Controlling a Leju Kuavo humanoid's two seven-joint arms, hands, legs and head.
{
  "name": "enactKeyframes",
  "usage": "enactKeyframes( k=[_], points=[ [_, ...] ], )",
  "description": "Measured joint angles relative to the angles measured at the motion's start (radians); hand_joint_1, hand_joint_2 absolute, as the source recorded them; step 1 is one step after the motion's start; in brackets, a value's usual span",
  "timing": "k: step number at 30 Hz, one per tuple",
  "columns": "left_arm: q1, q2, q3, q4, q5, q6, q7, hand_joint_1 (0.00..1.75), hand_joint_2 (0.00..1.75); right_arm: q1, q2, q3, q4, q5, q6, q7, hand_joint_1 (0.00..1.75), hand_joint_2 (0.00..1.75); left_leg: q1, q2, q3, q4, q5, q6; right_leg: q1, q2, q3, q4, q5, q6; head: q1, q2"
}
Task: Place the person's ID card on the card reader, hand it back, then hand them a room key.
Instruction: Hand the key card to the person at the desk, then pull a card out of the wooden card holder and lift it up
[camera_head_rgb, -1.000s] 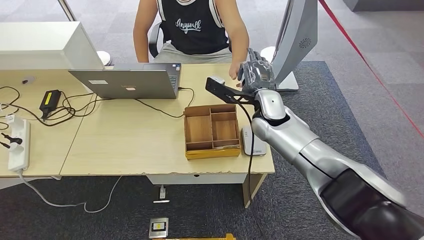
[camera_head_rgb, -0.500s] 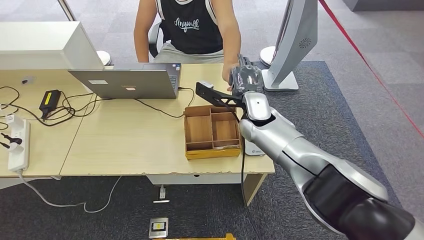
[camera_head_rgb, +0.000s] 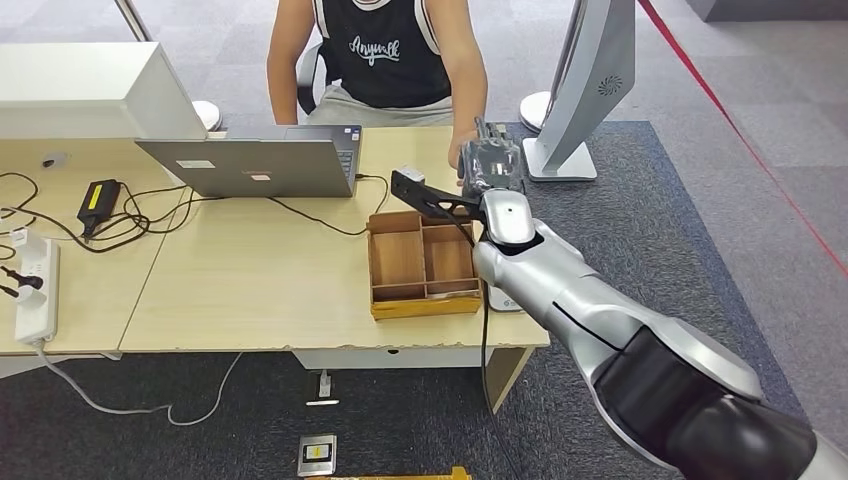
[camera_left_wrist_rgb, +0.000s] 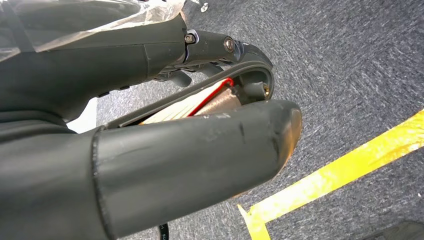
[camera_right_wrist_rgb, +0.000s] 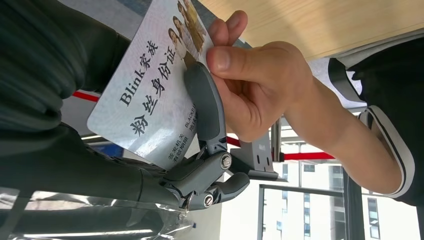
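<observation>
Right hand (camera_head_rgb: 492, 160) at the desk's (camera_head_rgb: 260, 290) far right pinches the ID card (camera_right_wrist_rgb: 150, 95) while the person's hand (camera_right_wrist_rgb: 255, 90) grips it too. Can't tell the left hand's (camera_left_wrist_rgb: 150, 165) fingers.

Bright, even indoor light; soft shadows under desk (camera_head_rgb: 300, 290); wrist views close, foreground blurred.
</observation>
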Motion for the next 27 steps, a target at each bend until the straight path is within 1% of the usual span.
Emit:
enactKeyframes(
  k=[2,3,6,7,17,21,27],
  points=[
    [0.0,0.0,0.0,0.0,0.0,0.0,0.0,0.0,0.0,0.0,0.002,0.002,0.006,0.0,0.0,0.0,1.71,1.75,0.0,0.0,0.0,0.0,0.0,0.0,0.0,0.0,0.0,0.0,0.0,0.0,0.0,0.0],
    [0.0,0.0,0.0,0.0,0.0,0.0,0.0,0.0,0.0,0.0,0.003,0.002,0.009,0.001,0.0,0.0,1.58,1.75,0.0,0.0,0.0,0.0,0.0,0.0,0.0,0.0,0.0,0.0,0.0,0.0,0.0,0.0],
    [0.001,0.0,0.0,0.0,-0.001,0.0,0.0,0.0,0.0,0.0,0.006,0.004,0.018,0.002,-0.001,0.002,0.31,1.75,0.0,0.0,0.0,0.0,0.0,0.0,0.0,0.0,0.0,0.0,0.0,0.0,0.0,0.0],
    [0.001,0.0,0.0,0.0,-0.001,0.0,0.0,0.0,0.0,0.0,0.007,0.005,0.021,0.002,-0.001,0.003,0.0,1.75,0.0,0.0,0.0,0.0,0.0,0.0,0.0,0.0,0.0,0.0,0.0,0.0,0.0,0.0],
    [0.004,0.0,0.0,0.0,-0.008,0.006,0.003,0.0,0.0,-0.001,0.012,0.006,0.043,-0.005,-0.031,0.007,0.0,1.75,0.0,0.0,0.001,0.0,0.0,0.0,0.0,0.0,0.0,0.0,0.0,0.0,0.0,0.0],
    [0.009,0.0,0.0,0.0,-0.008,0.009,0.003,0.0,0.0,-0.001,0.012,0.005,0.046,-0.01,-0.037,0.006,0.0,0.0,0.0,0.0,0.001,0.0,0.0,0.0,0.0,0.0,0.0,0.0,0.0,0.0,0.0,0.0],
    [0.013,0.0,0.0,0.0,-0.015,0.009,0.003,0.0,0.0,0.0,0.01,0.004,0.045,-0.015,-0.046,0.005,0.0,0.0,0.0,0.0,0.001,0.0,0.0,0.0,0.0,0.0,0.0,0.0,0.0,0.0,0.0,0.0]
  ],
)
